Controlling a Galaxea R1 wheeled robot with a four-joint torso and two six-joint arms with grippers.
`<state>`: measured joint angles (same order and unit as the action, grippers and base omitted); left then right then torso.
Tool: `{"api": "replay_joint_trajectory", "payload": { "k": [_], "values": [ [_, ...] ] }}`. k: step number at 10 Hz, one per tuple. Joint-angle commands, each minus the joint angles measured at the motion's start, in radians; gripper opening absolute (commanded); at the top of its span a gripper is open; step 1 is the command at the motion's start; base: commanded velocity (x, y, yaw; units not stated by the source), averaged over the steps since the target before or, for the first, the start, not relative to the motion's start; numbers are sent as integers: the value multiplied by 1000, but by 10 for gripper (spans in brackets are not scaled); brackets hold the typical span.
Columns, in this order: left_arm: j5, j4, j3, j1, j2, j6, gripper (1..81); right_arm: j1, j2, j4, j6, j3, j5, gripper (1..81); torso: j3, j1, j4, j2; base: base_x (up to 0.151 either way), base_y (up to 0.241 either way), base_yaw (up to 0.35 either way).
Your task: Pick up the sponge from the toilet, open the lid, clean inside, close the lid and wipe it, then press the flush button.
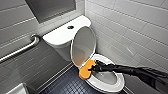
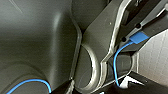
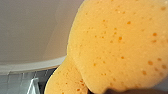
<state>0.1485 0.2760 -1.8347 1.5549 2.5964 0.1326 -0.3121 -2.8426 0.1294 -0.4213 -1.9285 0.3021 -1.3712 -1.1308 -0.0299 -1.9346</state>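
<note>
The sponge [image 1: 86,70] is gripped in the right gripper [image 1: 96,67], clamped by its narrow middle, with a lobe to either side. It is held over the rim of the toilet [image 1: 119,80], at the hinge-end edge, just beside the lower edge of the lid [image 1: 83,45]; whether the two touch cannot be told. The lid is stood upright against the tank, so the bowl is laid open to the arm reaching in. The flush button [image 1: 70,27] is left alone at the middle of the tank top, well apart. Cleaning inside is judged the step in hand, with closing and wiping not yet done.
</note>
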Motion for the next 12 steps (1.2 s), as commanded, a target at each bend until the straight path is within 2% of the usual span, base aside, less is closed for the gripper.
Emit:
{"api": "replay_joint_trajectory", "payload": {
  "k": [1,8,12],
  "values": [
    [-78,12,21,34,-8,-2,811,63,47,-5,-25,120,52,10,0,0,0,0,0,0,0],
    [-79,14,21,31,5,-5,811,-40,338,-13,-25,375,28,10,0,0,0,0,0,0,0],
    [-79,15,21,31,7,-5,811,-80,567,-16,-25,565,-3,10,0,0,0,0,0,0,0]
  ]
}}
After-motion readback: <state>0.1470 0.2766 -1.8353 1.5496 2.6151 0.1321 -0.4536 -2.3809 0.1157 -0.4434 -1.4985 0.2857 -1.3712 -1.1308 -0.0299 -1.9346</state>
